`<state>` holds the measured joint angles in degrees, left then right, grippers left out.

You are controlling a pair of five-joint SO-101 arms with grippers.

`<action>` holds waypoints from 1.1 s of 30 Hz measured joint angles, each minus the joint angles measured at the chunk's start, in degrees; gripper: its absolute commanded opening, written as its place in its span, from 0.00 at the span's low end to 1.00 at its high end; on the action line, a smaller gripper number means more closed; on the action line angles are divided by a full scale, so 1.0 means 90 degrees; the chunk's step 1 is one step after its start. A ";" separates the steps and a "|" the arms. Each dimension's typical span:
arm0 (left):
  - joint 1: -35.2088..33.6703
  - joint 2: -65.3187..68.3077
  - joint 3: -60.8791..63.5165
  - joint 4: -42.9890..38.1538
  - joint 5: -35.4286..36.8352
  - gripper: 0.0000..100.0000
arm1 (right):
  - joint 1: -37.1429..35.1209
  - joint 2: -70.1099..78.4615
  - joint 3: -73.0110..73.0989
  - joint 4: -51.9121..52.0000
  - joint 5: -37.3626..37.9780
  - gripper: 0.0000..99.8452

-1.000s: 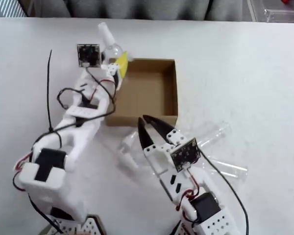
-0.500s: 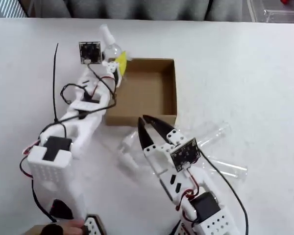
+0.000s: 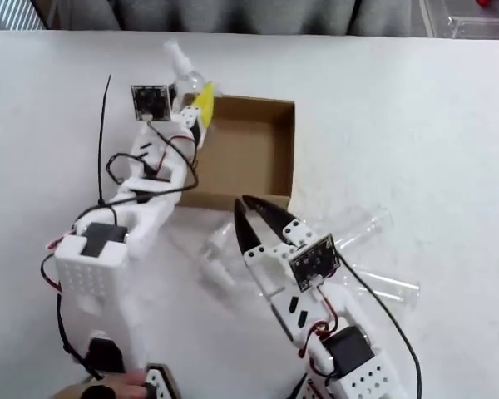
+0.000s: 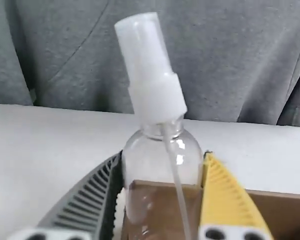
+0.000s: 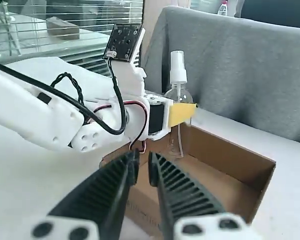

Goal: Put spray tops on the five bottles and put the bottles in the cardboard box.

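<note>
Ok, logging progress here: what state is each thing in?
spray bottle: top on, gripped upright.
left gripper: shut on spray bottle.
right gripper: almost shut, empty.
cardboard box: open, empty.
loose bottles: lying flat.

The left gripper point(image 4: 162, 172) is seen stretched far forward, clamped on a bottle point(image 4: 155, 150). The right gripper point(image 5: 140, 160) is pointed forward, fingertips almost touching.
</note>
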<state>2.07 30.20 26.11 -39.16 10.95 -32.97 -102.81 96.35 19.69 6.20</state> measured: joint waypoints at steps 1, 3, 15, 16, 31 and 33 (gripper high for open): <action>0.0000 0.0000 0.0000 0.0000 0.0000 0.02 | 0.0000 0.0000 0.0000 0.0000 0.0000 0.02; 0.0000 0.0000 0.0000 0.0000 0.0000 0.02 | 0.0000 0.0000 0.0000 0.0000 0.0000 0.02; 0.0000 0.0000 0.0000 0.0078 -0.0821 0.02 | 0.0000 0.0000 0.0000 0.0000 0.0000 0.02; 0.0000 0.0000 0.0000 0.0078 -0.0821 0.02 | 0.0000 0.0000 0.0000 0.0000 0.0000 0.02; -0.0049 0.0000 0.0147 0.0078 -0.0547 0.24 | 0.0000 0.0000 0.0000 0.0000 0.0000 0.02; -0.0088 0.0000 0.0147 0.0078 -0.0498 0.24 | 0.0000 0.0000 0.0000 0.0000 0.0000 0.02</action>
<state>1.27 30.20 27.43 -38.46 6.46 -32.97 -102.81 96.35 19.69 6.20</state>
